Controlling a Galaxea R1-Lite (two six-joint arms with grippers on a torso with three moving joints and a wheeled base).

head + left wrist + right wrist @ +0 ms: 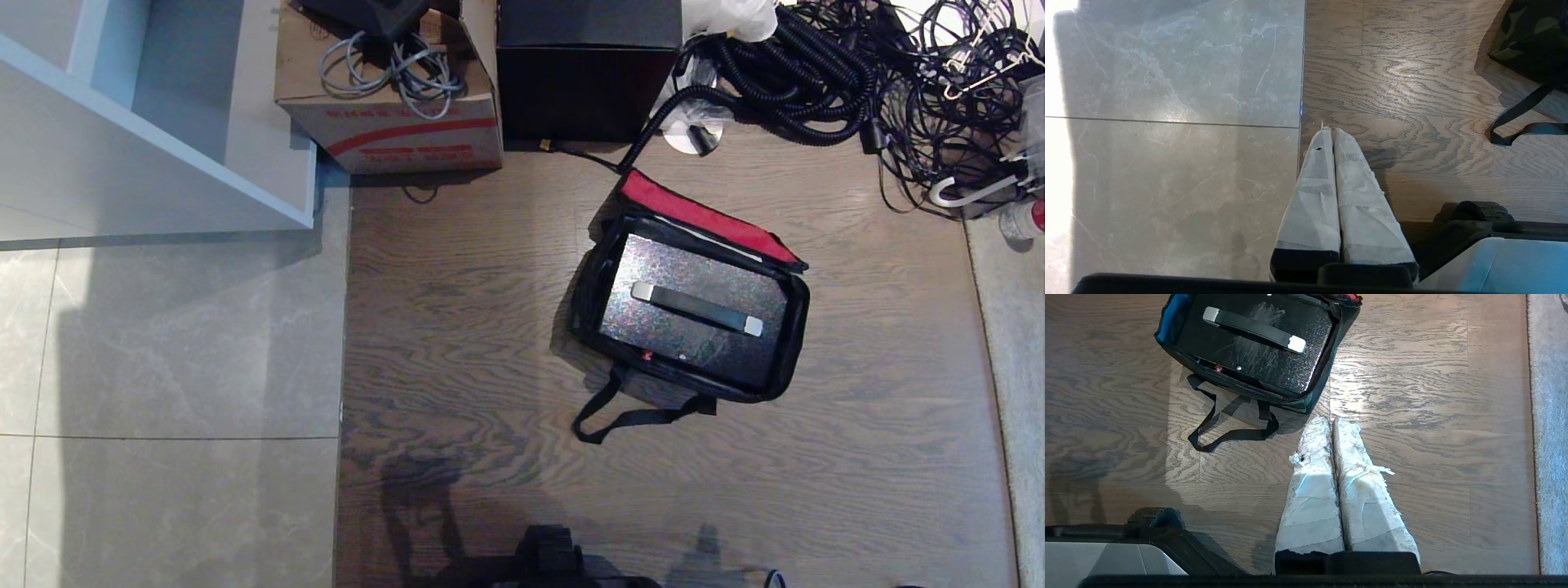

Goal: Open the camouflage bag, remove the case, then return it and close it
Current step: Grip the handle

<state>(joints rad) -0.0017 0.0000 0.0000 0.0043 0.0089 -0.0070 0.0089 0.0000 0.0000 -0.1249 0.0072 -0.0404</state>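
The camouflage bag (584, 304) lies open on the wood floor, its red-lined lid (702, 216) folded back. Inside sits the case (678, 336), glittery dark with a black handle (696, 308) on top. A black strap (629, 416) trails from the bag toward me. Neither gripper shows in the head view. My right gripper (1331, 420) hangs shut and empty just short of the bag (1274, 396) and its case (1257, 361). My left gripper (1332, 131) is shut and empty over the seam between tile and wood, well away from the bag's camouflage corner (1531, 36).
Behind the bag stand a cardboard carton (392, 122) with grey cables and a black box (588, 73). A tangle of black cables (816, 73) fills the far right. A white shelf (163, 122) is at the far left, over grey tiles (163, 367). My base (555, 563) is at the near edge.
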